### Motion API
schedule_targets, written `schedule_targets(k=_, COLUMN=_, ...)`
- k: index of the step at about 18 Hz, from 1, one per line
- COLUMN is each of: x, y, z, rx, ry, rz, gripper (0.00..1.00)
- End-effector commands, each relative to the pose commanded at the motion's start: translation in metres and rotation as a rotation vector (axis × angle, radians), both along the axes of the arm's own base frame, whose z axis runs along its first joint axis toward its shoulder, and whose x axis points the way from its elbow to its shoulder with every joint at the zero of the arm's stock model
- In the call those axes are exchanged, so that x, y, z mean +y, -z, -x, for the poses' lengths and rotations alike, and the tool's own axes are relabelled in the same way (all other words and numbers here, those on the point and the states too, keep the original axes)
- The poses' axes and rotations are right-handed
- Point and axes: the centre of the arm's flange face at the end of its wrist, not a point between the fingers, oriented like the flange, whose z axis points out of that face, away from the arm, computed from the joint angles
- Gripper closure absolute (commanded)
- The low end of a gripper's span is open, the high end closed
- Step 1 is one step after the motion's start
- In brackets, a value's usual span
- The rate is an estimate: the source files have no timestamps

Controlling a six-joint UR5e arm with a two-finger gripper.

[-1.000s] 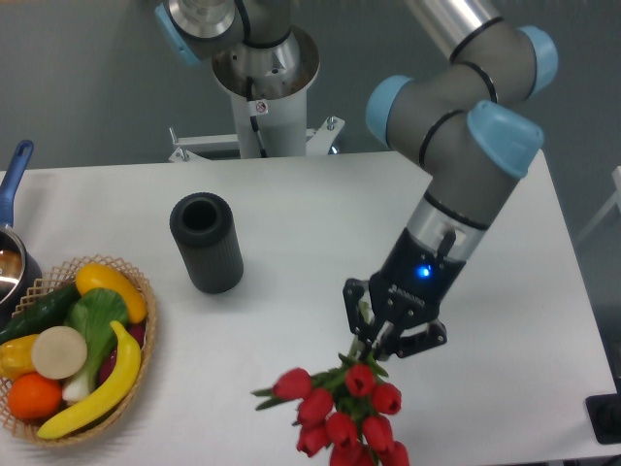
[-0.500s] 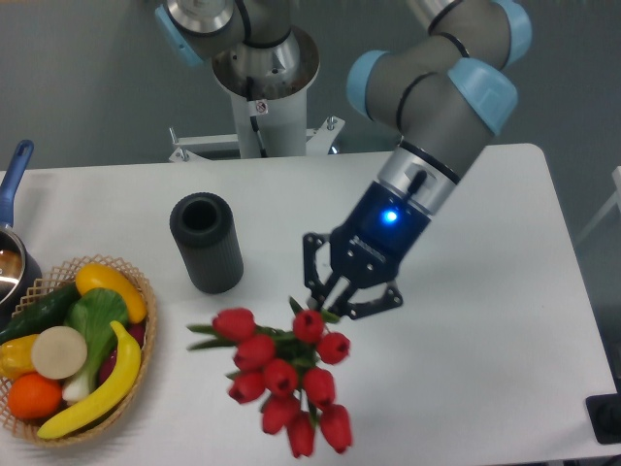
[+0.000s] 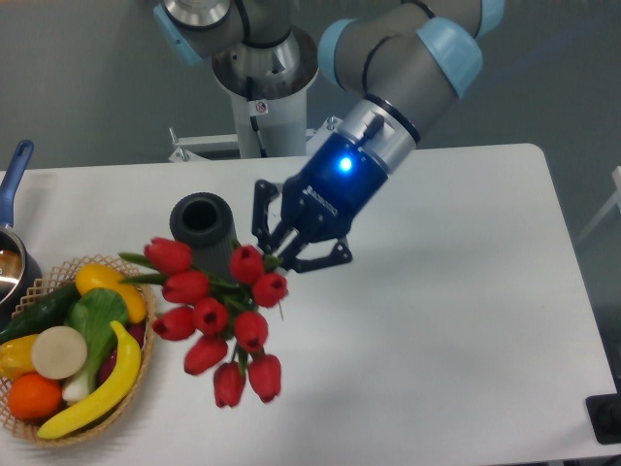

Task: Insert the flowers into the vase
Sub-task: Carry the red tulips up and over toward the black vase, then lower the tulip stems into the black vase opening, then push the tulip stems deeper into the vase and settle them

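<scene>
My gripper [image 3: 277,254] is shut on the stems of the flowers [image 3: 218,316], a bunch of red tulips with green leaves. It holds them in the air with the buds spread out low and to the left. The vase [image 3: 202,233], a matte black ribbed cylinder with an open round mouth, stands upright on the white table [image 3: 466,311]. The gripper is just right of the vase. The upper tulips and a leaf overlap the vase's lower side in the picture.
A wicker basket [image 3: 147,320] with fruit and vegetables stands at the left front, close under the leftmost tulips. A blue-handled metal pot [image 3: 12,194] sits at the left edge. The arm's base column [image 3: 262,97] stands behind the table.
The gripper has carried the tulips up and to the left, from the table's front middle to right beside the vase. The vase and basket have not moved.
</scene>
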Motion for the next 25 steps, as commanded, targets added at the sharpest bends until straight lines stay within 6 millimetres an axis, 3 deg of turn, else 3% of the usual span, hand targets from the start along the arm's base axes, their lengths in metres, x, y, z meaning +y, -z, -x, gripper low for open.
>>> schedule_targets(k=4, x=-0.002, y=-0.001, z=-0.028, rx=-0.082, ry=0.081, rz=-0.090, gripper=1.00)
schedule_targets(k=7, x=-0.031, y=0.005, z=-0.046, rx=-0.114, ry=0.079, rz=-0.129, gripper=1.00)
schedule_targets(k=12, x=-0.078, y=0.033, z=-0.079, rx=-0.130, ry=0.098, rz=-0.254, gripper=1.00)
schedule_targets(k=25, x=-0.105, y=0.053, z=-0.092, rx=-0.131, ry=0.070, rz=-0.297, gripper=1.00)
